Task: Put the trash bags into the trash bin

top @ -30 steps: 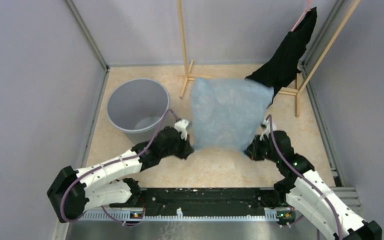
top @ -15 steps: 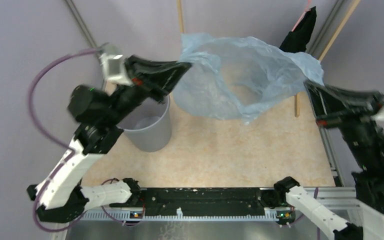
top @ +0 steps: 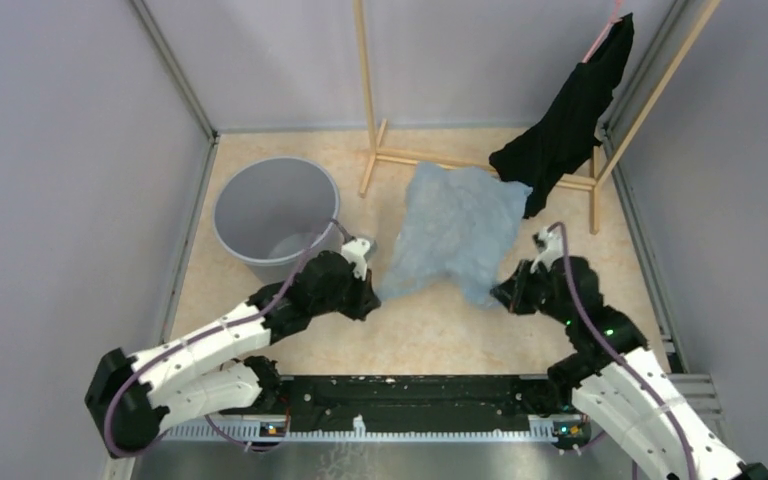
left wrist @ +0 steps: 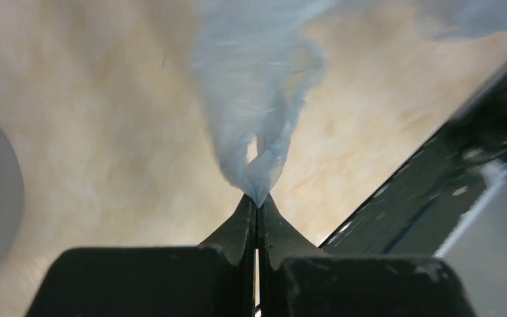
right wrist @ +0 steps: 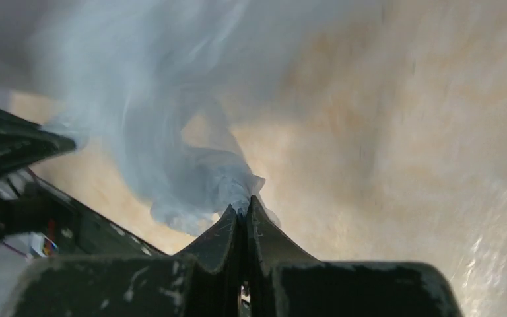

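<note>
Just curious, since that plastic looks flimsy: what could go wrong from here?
The left claw and right claw each pinch only a thin twisted wisp of the bag; it may slip or tear. The bag's far corner lies close to the black cloth and might snag when lifted.

Top cam: high behind arm bases, looking down on whole surface. Wrist cams: close-up past left gripper, right gripper onto trash bag; all three share it.
</note>
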